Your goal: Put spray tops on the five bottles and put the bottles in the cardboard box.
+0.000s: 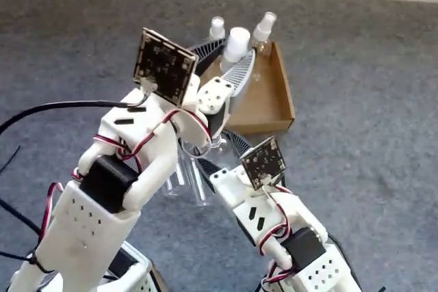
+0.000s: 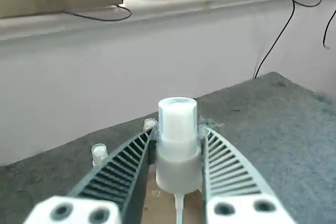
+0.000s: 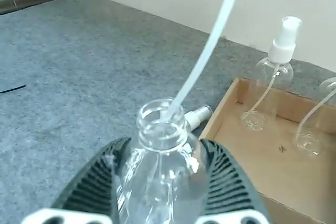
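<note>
Right wrist view: the right gripper [image 3: 160, 182] pinches a clear bottle [image 3: 157, 129] just beside the cardboard box [image 3: 252, 150].
Left wrist view: the left gripper [image 2: 178, 148] pinches a spray top [image 2: 177, 116], held up high.
Tube: its thin tube [image 3: 210, 45] dips into the bottle's open mouth. The top is not on yet.
Done: two bottles with tops [image 3: 275, 72] [image 3: 320, 124] stand in the box.
Left to do: I think this top must go on, then the bottle goes in the box. A loose top [image 3: 197, 114] lies on the carpet, and more clear bottles [image 1: 188, 176] lie under an arm.
Writing: none I can read on the bottles or box.
</note>
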